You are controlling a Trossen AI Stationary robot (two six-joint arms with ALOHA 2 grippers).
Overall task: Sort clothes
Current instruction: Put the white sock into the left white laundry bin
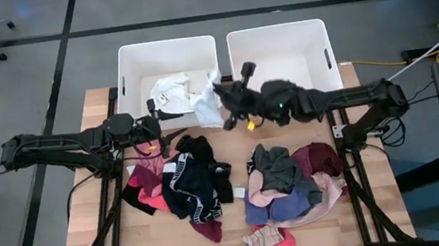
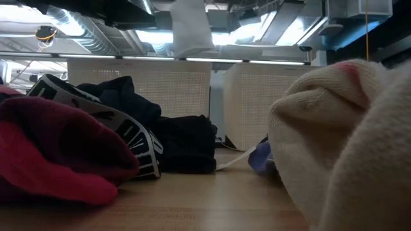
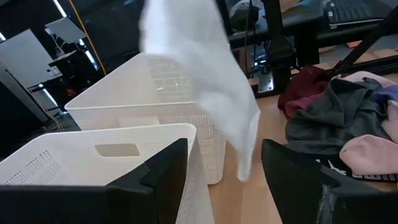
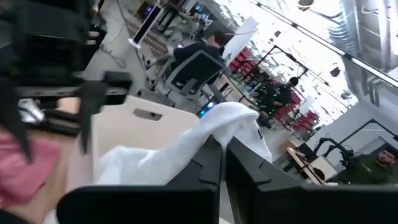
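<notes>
My right gripper is shut on a white garment above the near right corner of the left white bin. The garment also shows in the left wrist view and the low view. Other white clothes lie in the left bin. My left gripper is open and empty by that bin's near wall; its fingers show apart in its wrist view. A dark and pink pile lies on the table's left, and a grey, maroon, blue and pink pile on its right. My right gripper pinches a bunched part of the white garment between its two shut fingers. One layer or several, I cannot tell. The garment hangs slack below the fingers, its lower end clear of the table, beside the bin wall.
The right white bin stands beside the left one at the table's far edge. Pink and cream socks lie near the front edge. People and chairs show in the room behind the table.
</notes>
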